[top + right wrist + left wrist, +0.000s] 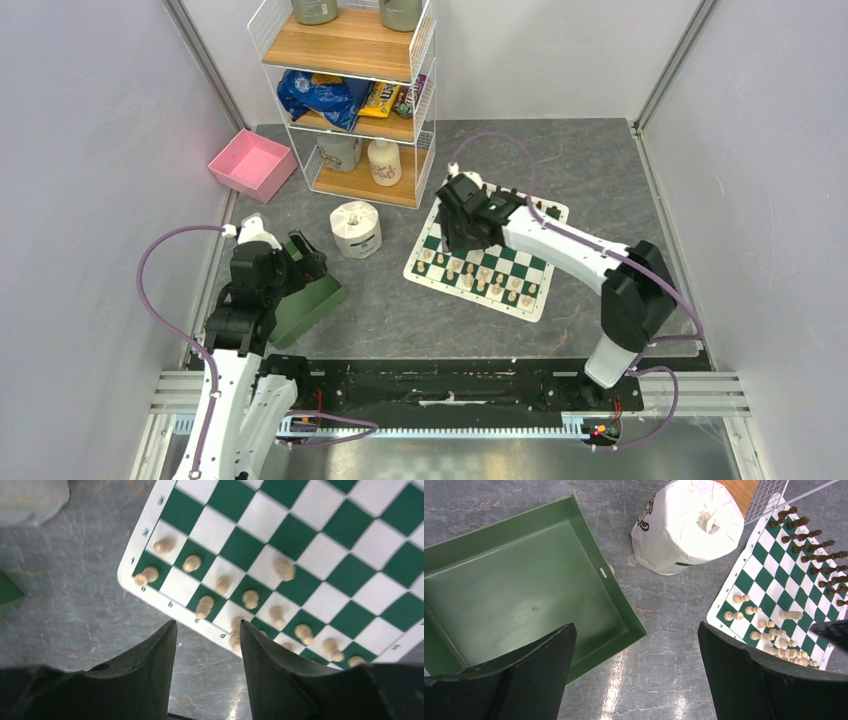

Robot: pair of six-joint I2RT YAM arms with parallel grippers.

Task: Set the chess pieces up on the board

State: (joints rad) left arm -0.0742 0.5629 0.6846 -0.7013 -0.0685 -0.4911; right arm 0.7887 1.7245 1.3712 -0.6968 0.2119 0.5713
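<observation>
Hovering over the board [310, 545], right of bench [400, 310] centre, the right gripper [207, 630] stands apart, empty, above cream pieces [250, 598]; the left gripper [636, 630] gapes over the bin [524, 580] near the left edge.

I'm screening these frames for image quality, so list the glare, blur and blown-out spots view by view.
Top external: even light and sharp, though the chess pieces show tiny. Left wrist: the toilet roll is blown out white on top, and pale glare streaks the table. Right wrist: soft overall, the cream pieces blurred into blobs, the board edges fuzzy.
</observation>
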